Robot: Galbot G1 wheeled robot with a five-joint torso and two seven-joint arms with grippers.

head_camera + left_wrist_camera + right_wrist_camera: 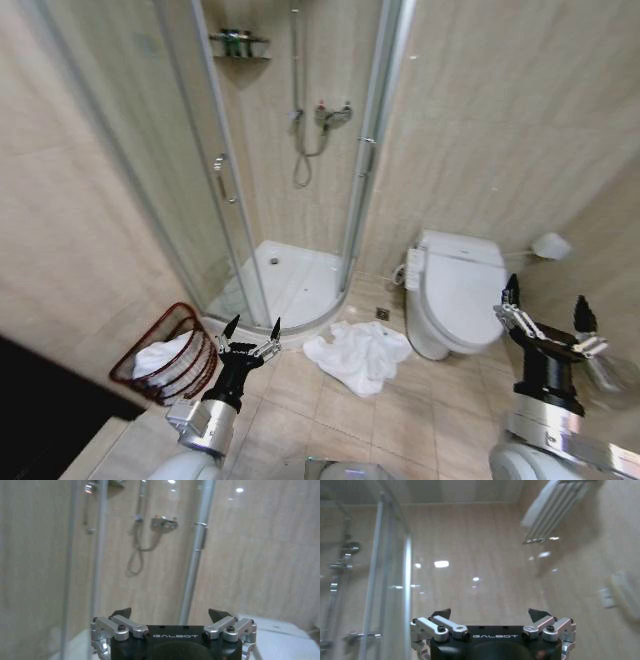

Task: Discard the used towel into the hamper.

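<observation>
Left claw: in the head view we see our left claw [252, 325] raised near the bottom left, fingers pointing up and away from us, spread wide with nothing between them. In its own wrist view the left claw [170, 613] shows the same wide gap, aimed at the shower glass.

Right claw: our right claw [548, 296] stands on the right side, held upright beside the toilet, its fingers well apart and holding nothing. From its wrist camera the right claw [490, 613] points at the bare wall, with a towel rail [555, 510] high up.

Hamper: the hamper [165, 356] sits on the floor just left of our left claw, standing so its open mouth faces up and to the left, its long axis slanting up to the right. A white cloth [160, 355] lies inside it.

Towel: the used towel [358, 355] lies crumpled on the floor tiles [430, 410], between the hamper and the toilet, well apart from the hamper. Its heap runs roughly left to right, with a tail reaching toward us.

Toilet: the toilet [455, 290] has its lid shut, just beyond the towel on the right.

Shower: farthest off, the shower cabin [290, 150] has curved glass doors and a mixer with hose [320, 125].
</observation>
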